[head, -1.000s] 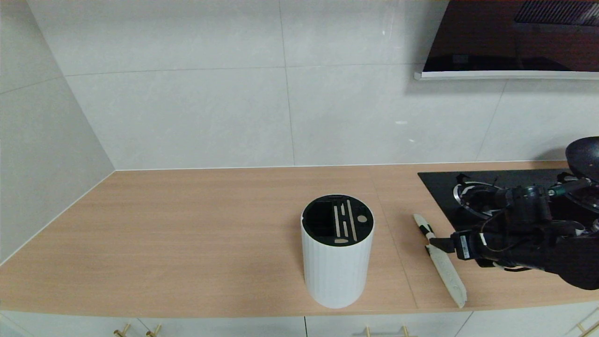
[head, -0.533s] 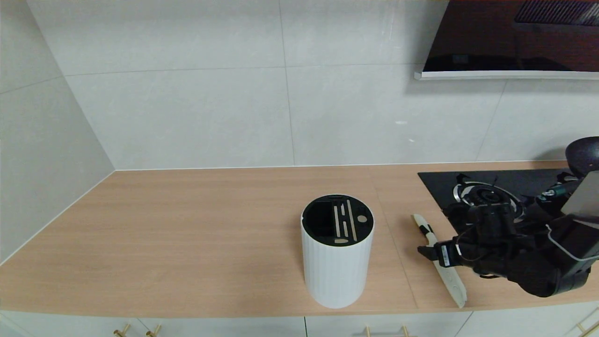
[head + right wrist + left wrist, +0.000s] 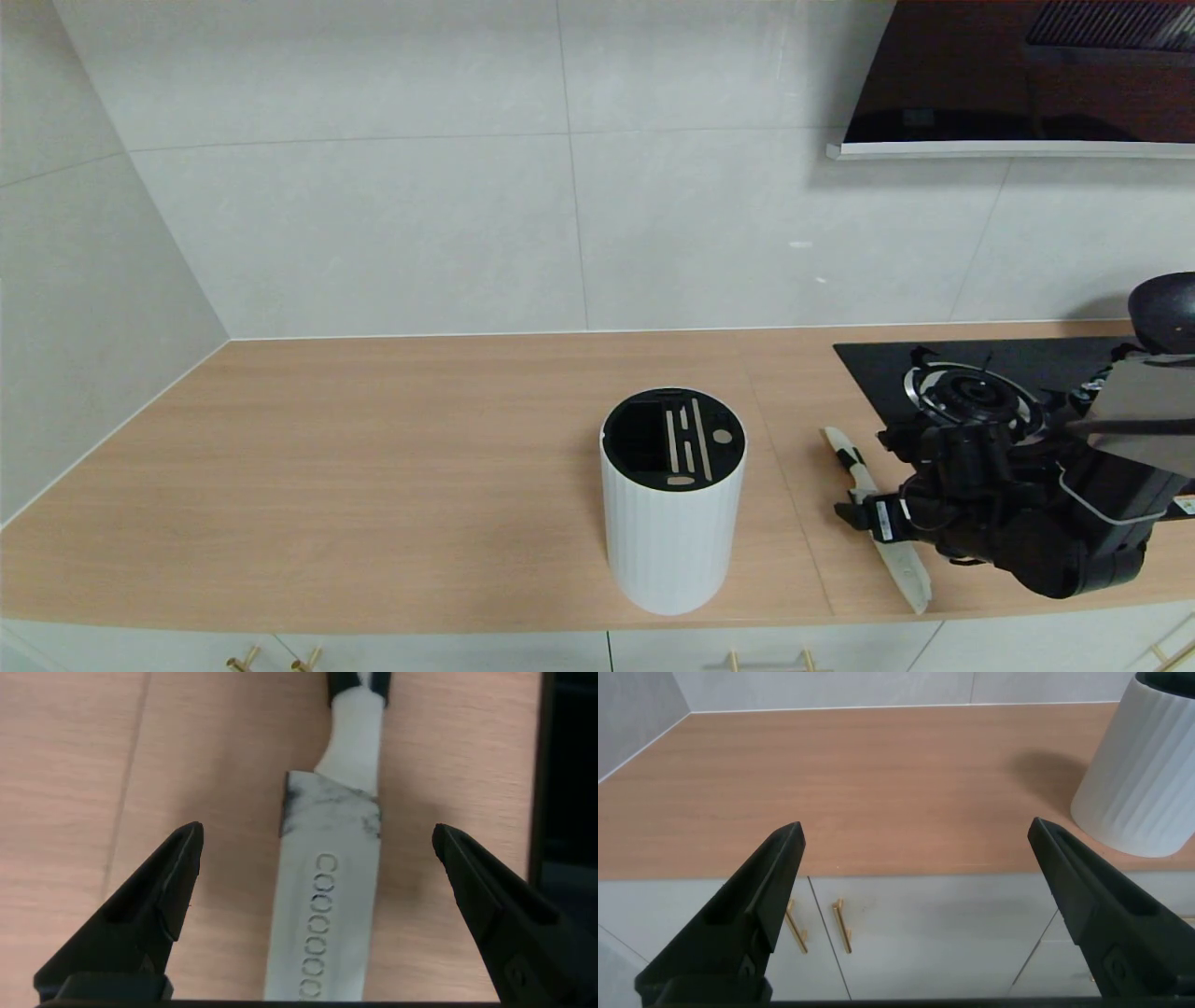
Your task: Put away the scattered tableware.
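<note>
My right pincer (image 3: 315, 836) gapes wide over white knife (image 3: 329, 891) on table (image 3: 373, 467); left pincer (image 3: 915, 831) wide near slotted holder (image 3: 672, 541).

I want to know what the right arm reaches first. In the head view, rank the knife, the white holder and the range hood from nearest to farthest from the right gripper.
1. The knife, on the counter right below the open right gripper.
2. The white holder, on the counter to the robot's left of it.
3. The range hood, up on the wall, farthest.
</note>
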Motion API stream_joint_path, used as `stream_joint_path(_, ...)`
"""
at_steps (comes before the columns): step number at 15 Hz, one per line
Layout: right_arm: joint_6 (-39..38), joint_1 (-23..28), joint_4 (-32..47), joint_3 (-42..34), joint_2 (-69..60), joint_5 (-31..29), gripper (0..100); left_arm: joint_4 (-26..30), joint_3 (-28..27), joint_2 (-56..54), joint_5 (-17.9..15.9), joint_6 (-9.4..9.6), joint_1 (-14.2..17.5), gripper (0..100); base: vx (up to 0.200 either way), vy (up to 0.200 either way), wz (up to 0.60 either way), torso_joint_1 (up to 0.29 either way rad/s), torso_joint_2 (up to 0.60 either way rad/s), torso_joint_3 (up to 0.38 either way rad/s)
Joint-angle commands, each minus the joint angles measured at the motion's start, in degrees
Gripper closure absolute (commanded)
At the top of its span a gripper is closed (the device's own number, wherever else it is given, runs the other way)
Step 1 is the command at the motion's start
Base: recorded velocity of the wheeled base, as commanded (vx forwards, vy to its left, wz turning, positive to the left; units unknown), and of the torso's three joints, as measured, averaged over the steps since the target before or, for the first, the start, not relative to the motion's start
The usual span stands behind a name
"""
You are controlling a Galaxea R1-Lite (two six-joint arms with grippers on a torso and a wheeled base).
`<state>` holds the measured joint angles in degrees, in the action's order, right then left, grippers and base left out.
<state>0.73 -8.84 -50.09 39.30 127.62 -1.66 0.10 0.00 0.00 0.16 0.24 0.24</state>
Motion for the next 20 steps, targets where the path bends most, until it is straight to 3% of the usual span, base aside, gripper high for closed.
stream_joint_path(1, 0.0, 0.0, 0.0, 0.3, 0.7, 0.0, 0, 0.0, 0.0, 0.0, 0.0, 0.02, 0.0, 0, 0.0, 0.0, 0.0, 0.0, 0.0, 0.0)
stream_joint_path(13, -0.6, 0.0, -1.8, 1.8, 3.5, -3.2, 0, 0.0, 0.0, 0.0, 0.0, 0.02, 0.0, 0, 0.0, 0.0, 0.0, 0.0, 0.0, 0.0)
stream_joint_path(14, -0.6, 0.0, -1.9, 1.9, 3.6, -3.4, 100, 0.0, 0.0, 0.0, 0.0, 0.02, 0.0, 0, 0.0, 0.0, 0.0, 0.0, 0.0, 0.0)
stream_joint_path(20, -0.6, 0.0, -2.2, 2.2, 4.2, -3.7, 100, 0.0, 0.0, 0.0, 0.0, 0.02, 0.0, 0, 0.0, 0.0, 0.0, 0.0, 0.0, 0.0)
